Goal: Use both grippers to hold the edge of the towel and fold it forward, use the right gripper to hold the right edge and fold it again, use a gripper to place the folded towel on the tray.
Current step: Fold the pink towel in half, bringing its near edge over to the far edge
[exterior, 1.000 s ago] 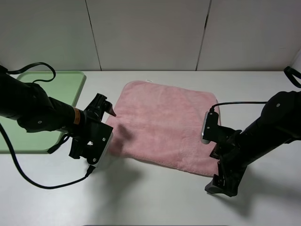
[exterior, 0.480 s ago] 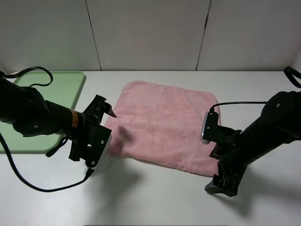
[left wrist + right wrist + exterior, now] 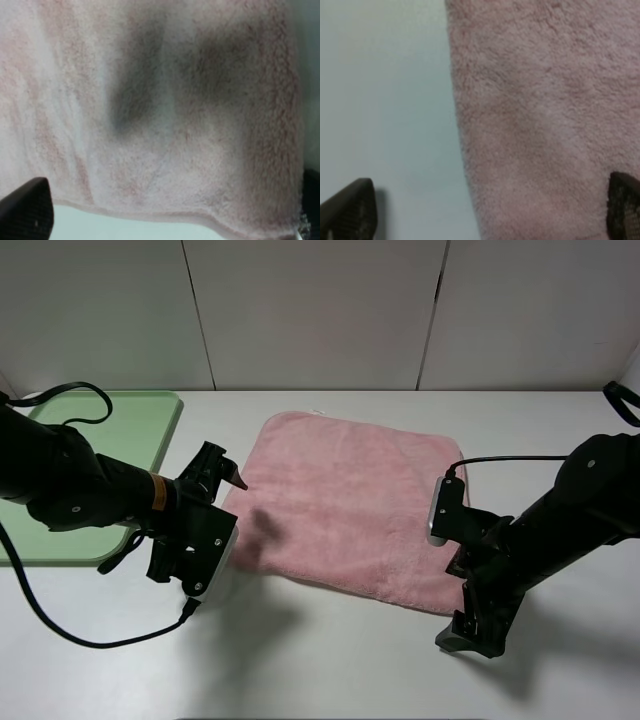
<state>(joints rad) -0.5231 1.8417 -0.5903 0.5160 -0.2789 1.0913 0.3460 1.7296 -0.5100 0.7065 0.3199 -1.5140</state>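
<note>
Nearest you, at the lower left of the overhead frame, your left gripper [image 3: 205,520] hangs released with its jaws spread wide, just over the near-left corner of the towel [image 3: 350,500]. It grasps nothing. At the lower right, your right gripper [image 3: 458,575] is likewise released and empty. It straddles the near-right corner, one side over cloth and the other over bare tabletop [image 3: 330,670].

Between them the towel lies flat in the centre of the frame. Expect it to be light, limp and plush. It will likely sag and drape the moment you lift it. The pile should give decent friction, so bunching is a greater risk than slipping. Take it at the hem [image 3: 165,216], close to each near corner, pinching deep enough to catch the thin stitched border, and raise both sides evenly.

Farthest off, in the upper left, the tray [image 3: 130,420] sits well apart from the towel.
</note>
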